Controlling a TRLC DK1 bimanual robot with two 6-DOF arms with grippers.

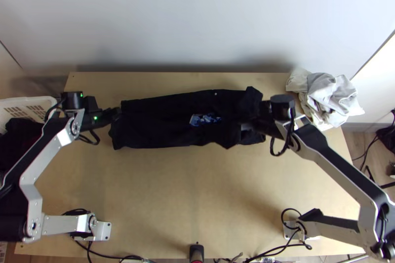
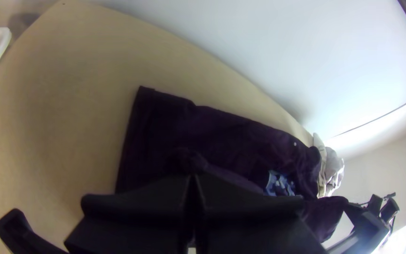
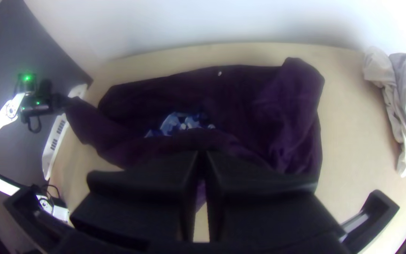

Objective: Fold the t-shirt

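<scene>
Presently, the left gripper [image 2: 192,178] is closed on the shirt [image 1: 163,125] at its left end, and the right gripper [image 3: 202,154] is closed on it toward its right end. Between the two, the near flap [image 3: 132,150] is held up and partly overlaps the blue print [image 1: 205,119]. Neither arm is judged nearer to the work, as each is already engaged with its own end.

The long axis of the shirt is laid left to right across the table [image 1: 173,194], roughly parallel to the line joining the grippers. Beyond the held flap, the lower layers are spread as a long band, with the right end rumpled. The far edge of the band is thus placed on the far side of both grippers.

The fold is judged to be partly made. For the next move, both grippers should be carried away from the bases together, across the long axis, and the flap lowered along the far edge. If one side is led, a skewed fold may result. Past the right end, the pale cloth [image 1: 331,95] should be left undisturbed.
</scene>
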